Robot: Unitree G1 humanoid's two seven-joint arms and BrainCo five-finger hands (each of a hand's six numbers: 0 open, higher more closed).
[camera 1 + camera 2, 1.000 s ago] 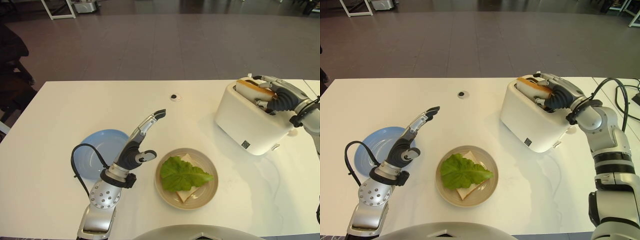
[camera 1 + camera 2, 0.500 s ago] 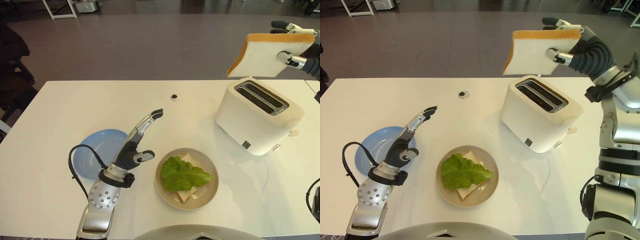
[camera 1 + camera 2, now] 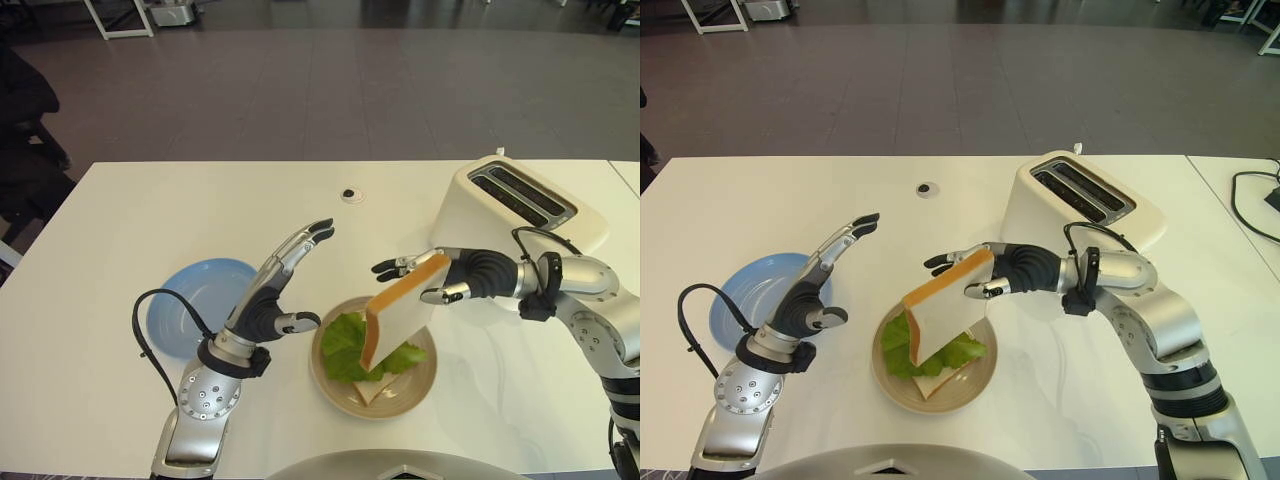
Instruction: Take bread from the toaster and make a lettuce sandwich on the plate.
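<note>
The right hand [image 3: 472, 277] clamps a square, golden-crusted white bread slice [image 3: 400, 312], tilted above green lettuce [image 3: 341, 347] on the round beige plate [image 3: 418, 388]. The left hand [image 3: 272, 303], spread open, hovers beside it.

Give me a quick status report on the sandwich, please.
Right hand holds bread slice above the plate. Left hand open, empty. Lettuce on lower slice; path clear.

— What can't you see on the plate [image 3: 412, 386]?
— The bread slice [image 3: 400, 312] in my right hand [image 3: 470, 275] covers part of the lettuce [image 3: 341, 347]; the bottom slice [image 3: 371, 392] shows just a corner.
— And that dark spot [image 3: 347, 193]?
— Too small to tell.
</note>
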